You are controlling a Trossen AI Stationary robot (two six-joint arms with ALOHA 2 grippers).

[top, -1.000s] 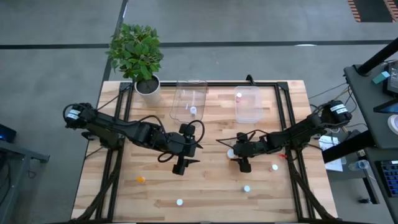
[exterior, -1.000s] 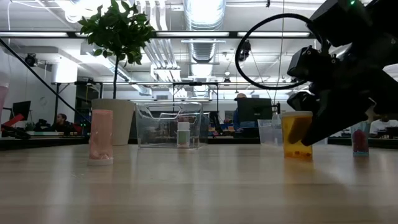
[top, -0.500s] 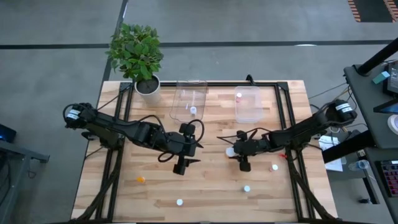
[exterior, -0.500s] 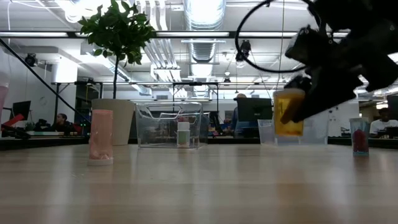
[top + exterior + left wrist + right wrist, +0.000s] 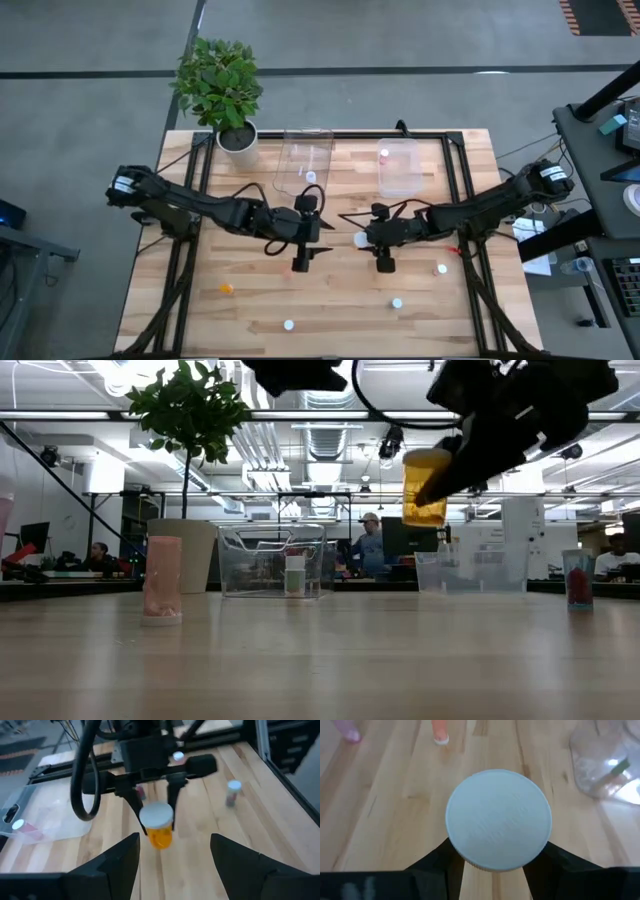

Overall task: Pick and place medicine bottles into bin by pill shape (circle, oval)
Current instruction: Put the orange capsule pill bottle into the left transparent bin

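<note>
Wooden table [image 5: 330,300] carries two clear bins at its far edge — left bin [image 5: 303,160], right bin [image 5: 398,166] — each with a small bottle inside. Right gripper [image 5: 362,240] sits over mid-table, fingers clamped on an orange medicine bottle [image 5: 426,487] with a white cap, lifted clear of the wood. Left gripper [image 5: 300,262] faces it close by, jaws spread wide, holding nothing. Loose bottles [image 5: 397,302] lie well apart near the front edge

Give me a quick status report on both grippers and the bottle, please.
Right gripper shut on orange bottle, lifted clear of the table. Left gripper open, empty, facing it. Nothing between them.
</note>
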